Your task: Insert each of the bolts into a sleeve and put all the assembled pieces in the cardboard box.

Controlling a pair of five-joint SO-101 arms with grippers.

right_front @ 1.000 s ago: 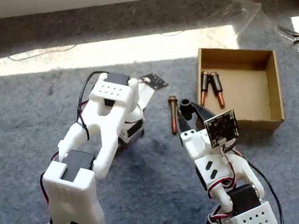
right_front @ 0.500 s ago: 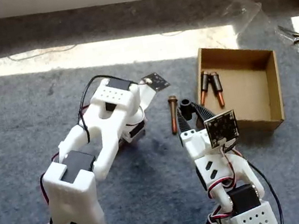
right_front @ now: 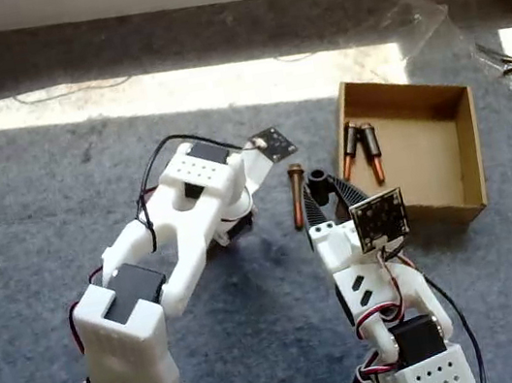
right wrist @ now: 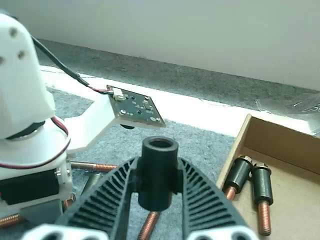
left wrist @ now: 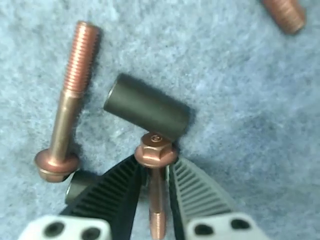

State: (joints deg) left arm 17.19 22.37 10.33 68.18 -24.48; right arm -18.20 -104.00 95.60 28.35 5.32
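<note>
Sitting at the right of the grey carpet (right_front: 34, 219), the cardboard box (right_front: 431, 177) is open-topped and holds two assembled pieces (right_front: 351, 148). They lie side by side by the wall nearest the arms, and each is a copper bolt pushed through a black sleeve. The rest of the box floor is bare.

Just beside that wall, outside the box, the right pincer (right wrist: 159, 170) is parted narrowly and clamped on an upright sleeve (right wrist: 159, 150). The sleeve's open bore faces up.

The left pincer (left wrist: 156, 167) is almost closed on the shank of a flange-headed bolt (left wrist: 156, 149), with the hex head sticking out past the ribbed fingertips. The head meets the side of a lying sleeve (left wrist: 147, 107); whether the two touch cannot be told.

The left wrist view also gives the small parts round that pincer. A loose bolt (left wrist: 65, 115) lies flat on the carpet near the lying sleeve. A third sleeve (left wrist: 80, 182) sits partly behind one finger, and a threaded bolt tip (left wrist: 285, 12) pokes in at the edge.

In the high view the left arm's white body covers its pincer. That view does place another bolt (right_front: 297, 194) between the two arms, and a clear plastic bag (right_front: 415, 22) beyond the box.

The right wrist view looks across at the left arm's camera board (right wrist: 135, 110).
</note>
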